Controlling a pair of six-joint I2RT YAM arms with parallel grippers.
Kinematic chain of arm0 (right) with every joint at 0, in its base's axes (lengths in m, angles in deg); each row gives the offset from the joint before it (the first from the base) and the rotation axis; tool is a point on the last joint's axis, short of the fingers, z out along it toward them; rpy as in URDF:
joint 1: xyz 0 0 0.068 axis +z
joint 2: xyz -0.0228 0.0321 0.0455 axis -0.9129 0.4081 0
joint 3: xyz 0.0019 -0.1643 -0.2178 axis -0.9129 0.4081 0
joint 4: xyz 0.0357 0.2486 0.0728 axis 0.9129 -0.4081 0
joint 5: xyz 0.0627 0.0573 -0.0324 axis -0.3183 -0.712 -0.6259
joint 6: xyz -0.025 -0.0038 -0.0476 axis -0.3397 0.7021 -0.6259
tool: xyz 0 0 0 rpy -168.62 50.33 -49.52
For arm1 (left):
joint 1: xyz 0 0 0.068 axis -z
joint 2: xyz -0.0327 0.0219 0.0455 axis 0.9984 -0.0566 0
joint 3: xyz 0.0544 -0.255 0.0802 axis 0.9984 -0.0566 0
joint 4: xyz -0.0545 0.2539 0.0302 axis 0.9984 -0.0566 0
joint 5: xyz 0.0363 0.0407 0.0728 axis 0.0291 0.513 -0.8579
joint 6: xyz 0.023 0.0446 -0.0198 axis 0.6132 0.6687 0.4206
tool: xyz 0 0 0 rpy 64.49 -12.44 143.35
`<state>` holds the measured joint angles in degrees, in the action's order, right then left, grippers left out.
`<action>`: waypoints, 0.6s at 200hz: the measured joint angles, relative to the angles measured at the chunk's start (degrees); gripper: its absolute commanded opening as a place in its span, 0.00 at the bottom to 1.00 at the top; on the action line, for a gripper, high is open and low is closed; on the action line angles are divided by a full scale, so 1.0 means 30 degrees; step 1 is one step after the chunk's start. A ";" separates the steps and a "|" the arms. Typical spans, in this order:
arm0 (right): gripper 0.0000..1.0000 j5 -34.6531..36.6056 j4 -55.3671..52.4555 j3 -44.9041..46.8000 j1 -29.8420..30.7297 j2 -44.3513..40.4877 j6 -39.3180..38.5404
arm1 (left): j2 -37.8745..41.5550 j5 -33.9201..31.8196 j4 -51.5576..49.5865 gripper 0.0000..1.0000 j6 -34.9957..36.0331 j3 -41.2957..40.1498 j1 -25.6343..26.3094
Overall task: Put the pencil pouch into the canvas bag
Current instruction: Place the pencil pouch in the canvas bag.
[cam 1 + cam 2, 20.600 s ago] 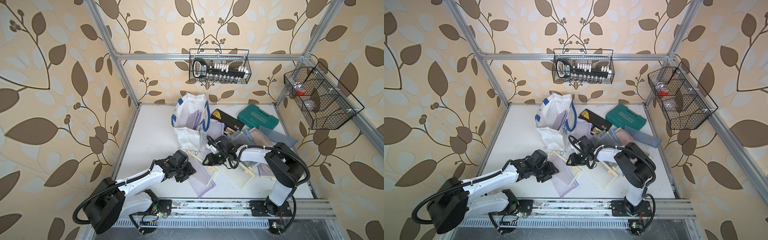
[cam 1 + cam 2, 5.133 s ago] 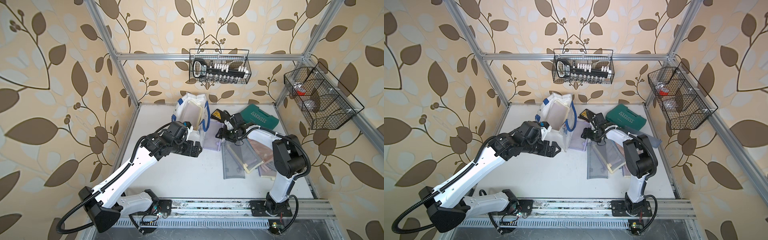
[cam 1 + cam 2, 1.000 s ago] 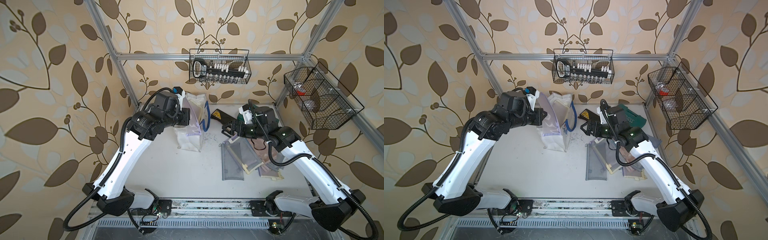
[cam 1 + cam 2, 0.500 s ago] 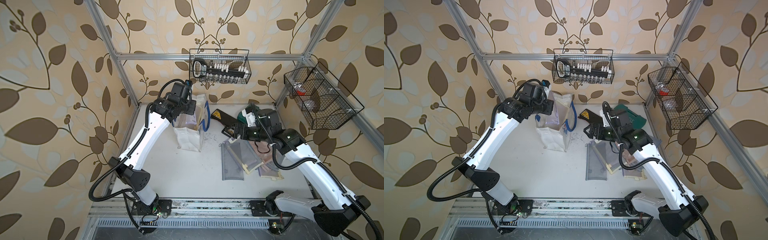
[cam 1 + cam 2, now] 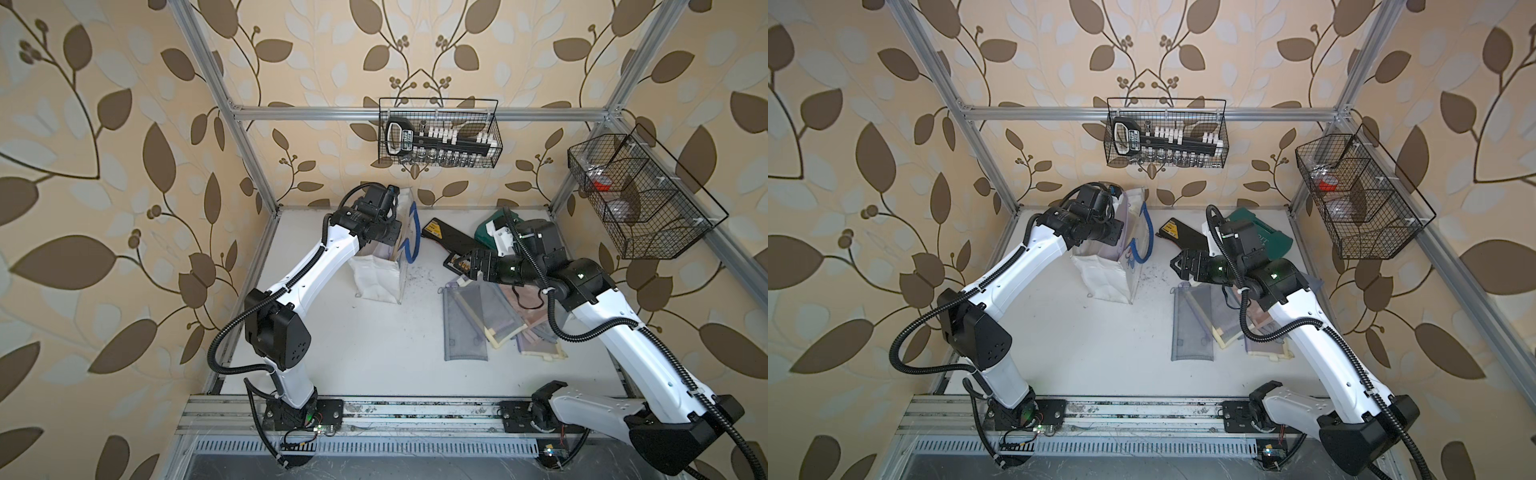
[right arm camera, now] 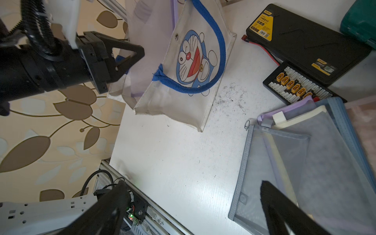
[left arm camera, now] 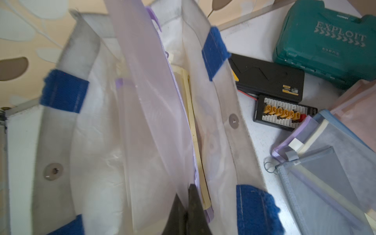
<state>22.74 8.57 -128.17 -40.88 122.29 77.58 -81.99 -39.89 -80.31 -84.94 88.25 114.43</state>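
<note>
Pencil pouch [image 7: 146, 101] lower end hidden in canvas bag [image 6: 183, 105] | left pincer [image 7: 185, 193] clamped on it (tips blurred) | right pincer [image 6: 193, 189] apart

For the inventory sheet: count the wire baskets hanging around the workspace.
2. The back basket hangs high at the rear, near the middle; the side basket hangs at the robot's right. No others show, and none seems hidden.
</note>
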 measured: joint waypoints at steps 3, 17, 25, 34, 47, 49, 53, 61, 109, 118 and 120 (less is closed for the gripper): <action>1.00 0.0000 0.0000 0.0000 0.0000 0.0000 0.0000 | -0.0015 0.0087 0.0036 0.00 -0.0036 -0.0175 -0.0007; 1.00 0.0022 0.0007 0.0015 0.0000 0.0007 0.0000 | -0.0051 0.0262 0.0197 0.00 -0.0153 -0.0670 -0.0015; 1.00 0.0058 0.0007 0.0022 0.0000 0.0007 0.0000 | -0.0066 0.0415 0.0240 0.00 -0.0233 -0.0801 -0.0015; 1.00 0.0073 0.0051 0.0073 0.0000 0.0007 0.0000 | -0.0080 0.0481 0.0240 0.00 -0.0321 -0.0823 -0.0058; 1.00 0.0146 0.0153 0.0306 0.0000 0.0007 -0.0007 | -0.0087 0.0481 0.0211 0.19 -0.0408 -0.0780 -0.0138; 0.99 0.0146 0.0175 0.0364 -0.0007 0.0007 -0.0015 | -0.0087 0.0474 0.0182 0.23 -0.0481 -0.0750 -0.0138; 1.00 0.0160 0.0204 0.0495 -0.0015 0.0000 -0.0022 | -0.0102 0.0474 0.0124 0.31 -0.0459 -0.0699 -0.0138; 0.99 0.0219 0.0270 0.0794 -0.0022 0.0000 -0.0029 | -0.0153 0.0452 0.0000 0.47 -0.0415 -0.0481 -0.0138; 1.00 0.0430 0.0386 0.3512 -0.0517 -0.0517 -0.0058 | 0.0168 -0.0087 -0.1049 0.81 -0.0838 0.0896 -0.0138; 1.00 0.0459 0.0423 0.4007 -0.0714 -0.0648 -0.0058 | 0.0466 -0.0117 -0.1377 0.82 -0.1086 0.0896 -0.0138; 1.00 0.0481 0.0444 0.4138 -0.0772 -0.0678 -0.0058 | 0.0546 -0.0109 -0.1464 0.83 -0.1093 0.0896 -0.0138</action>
<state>24.18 9.90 -115.75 -43.19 120.25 77.41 -80.35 -40.22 -84.71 -88.22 90.94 114.02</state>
